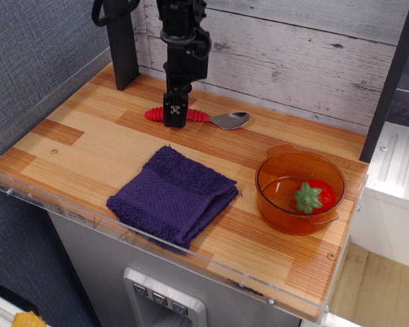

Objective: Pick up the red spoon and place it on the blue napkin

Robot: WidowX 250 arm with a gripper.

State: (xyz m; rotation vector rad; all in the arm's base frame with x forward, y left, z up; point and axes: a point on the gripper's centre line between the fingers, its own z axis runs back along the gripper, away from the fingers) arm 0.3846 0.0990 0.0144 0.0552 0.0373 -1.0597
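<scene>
The red spoon (199,116) lies on the wooden table near the back wall, red ribbed handle to the left and silver bowl to the right. My black gripper (175,117) hangs straight down from above and sits low over the middle of the handle, hiding that part. I cannot tell whether its fingers are closed on the handle. The spoon still rests on the table. The blue napkin (174,197), a folded dark blue-purple terry cloth, lies in front of the spoon near the table's front edge, apart from the gripper.
An orange see-through bowl (300,194) with a toy strawberry (315,197) in it stands at the right. A dark post (120,44) rises at the back left, next to the arm. A clear plastic lip (157,245) runs along the front edge.
</scene>
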